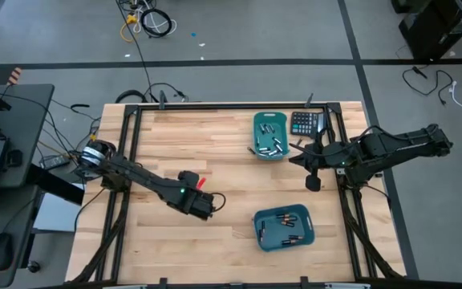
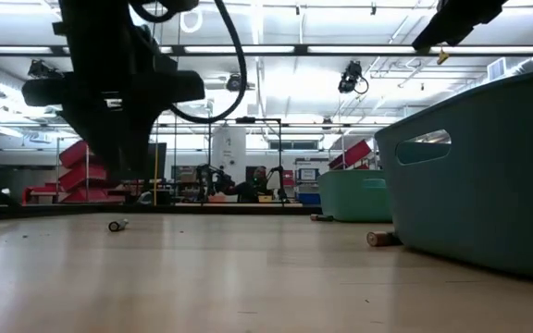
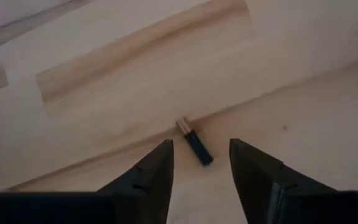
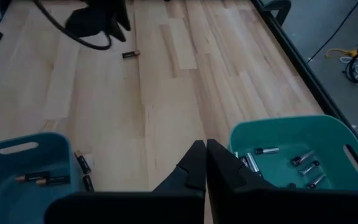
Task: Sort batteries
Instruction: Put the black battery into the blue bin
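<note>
A dark battery with a gold end lies flat on the wooden table. My left gripper hangs open just above it, pointing steeply down, with one finger on either side and touching nothing. In the high view that gripper is near the table's middle. The right wrist view shows the same battery beside the left arm. The far teal bin holds silvery batteries. The near teal bin holds dark ones. My right gripper waits shut, raised above the table's right side.
Two loose dark batteries lie on the table beside the near bin. In the low view, one battery lies against a bin's wall and another lies farther off. A black calculator sits at the far right. Bare wood stretches between the arms.
</note>
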